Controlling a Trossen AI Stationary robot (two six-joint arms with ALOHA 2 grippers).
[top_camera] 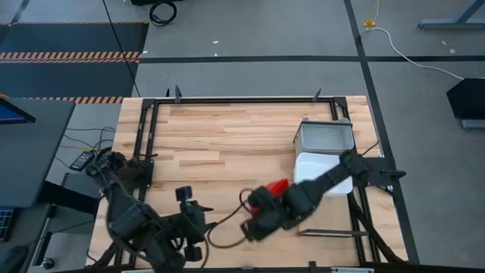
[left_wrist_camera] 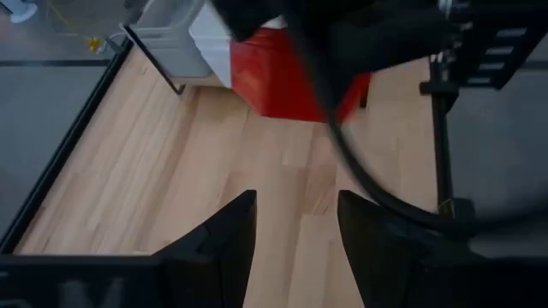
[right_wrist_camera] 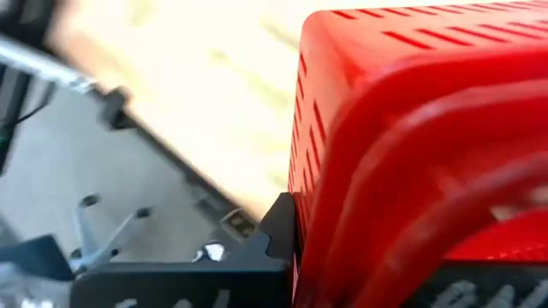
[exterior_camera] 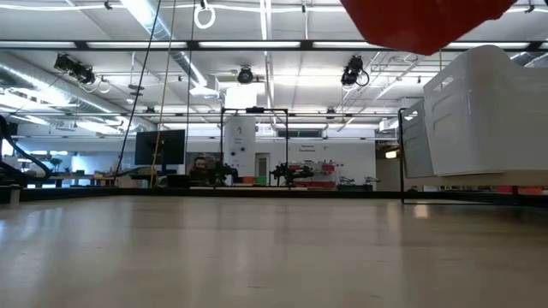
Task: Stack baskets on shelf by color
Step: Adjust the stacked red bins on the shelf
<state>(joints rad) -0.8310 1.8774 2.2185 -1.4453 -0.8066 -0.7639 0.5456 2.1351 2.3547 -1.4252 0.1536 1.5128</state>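
Note:
My right gripper (top_camera: 267,199) hangs over the table's near middle, shut on a red basket (top_camera: 277,186) with slotted walls, which is lifted off the wood (exterior_camera: 419,21). A white basket (top_camera: 322,173) rests on its base near the right edge, and a light grey basket (top_camera: 326,136) stands just beyond it toward the far edge. My left gripper (left_wrist_camera: 295,235) is open near the front left (top_camera: 195,211), with nothing between its fingers, facing the red basket (left_wrist_camera: 278,81). I cannot make out the shelf in these views. My right gripper holds the red basket by its slotted wall (right_wrist_camera: 301,205) near a rounded corner. One dark finger (right_wrist_camera: 278,227) lies on the wall's outside; the basket hides the other. The fingers slant down from above. The basket hangs clear of the table.
A black metal frame (top_camera: 151,129) runs along the table's left, far and right sides. A dark cable (left_wrist_camera: 360,171) loops below the right arm between the two grippers. Bare wood lies across the table's middle and far left.

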